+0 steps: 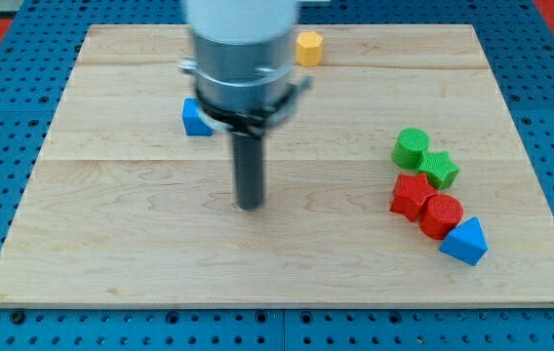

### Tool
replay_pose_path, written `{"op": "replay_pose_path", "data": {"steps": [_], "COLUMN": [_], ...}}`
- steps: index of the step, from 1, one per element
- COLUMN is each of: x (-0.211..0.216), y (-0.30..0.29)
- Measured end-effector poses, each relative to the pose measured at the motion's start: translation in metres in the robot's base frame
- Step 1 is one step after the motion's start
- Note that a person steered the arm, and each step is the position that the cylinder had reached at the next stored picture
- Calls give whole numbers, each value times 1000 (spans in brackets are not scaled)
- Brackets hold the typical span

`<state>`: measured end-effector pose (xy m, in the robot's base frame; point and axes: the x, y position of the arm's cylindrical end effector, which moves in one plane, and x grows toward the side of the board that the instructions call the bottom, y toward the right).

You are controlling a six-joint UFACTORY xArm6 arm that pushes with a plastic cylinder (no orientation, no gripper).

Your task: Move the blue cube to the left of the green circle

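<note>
The blue cube (195, 118) sits on the wooden board (111, 224) at the upper left of centre, partly hidden behind the arm's grey body. The green circle (412, 147) stands at the view's right. My tip (250, 204) is near the board's middle, below and slightly right of the blue cube, apart from it and well left of the green circle.
A green star (440, 169), a red star (412, 195), a red cylinder (441, 214) and a blue triangle (465, 242) cluster just below the green circle. A yellow block (308, 47) lies near the board's top edge.
</note>
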<state>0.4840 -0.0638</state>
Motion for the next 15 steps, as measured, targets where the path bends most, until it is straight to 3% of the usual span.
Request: {"op": "replay_pose_path", "data": {"steps": [1,2,3,4,5,6,7,8,10,12,13,14,15], "x": [-72,-87,-103,-128,-125,-101,-131,-148,-101,-63,-108,-185,-235], "y": [-54,-84,-78,-123,-82,10,-5,28,162,171,162,202,242]}}
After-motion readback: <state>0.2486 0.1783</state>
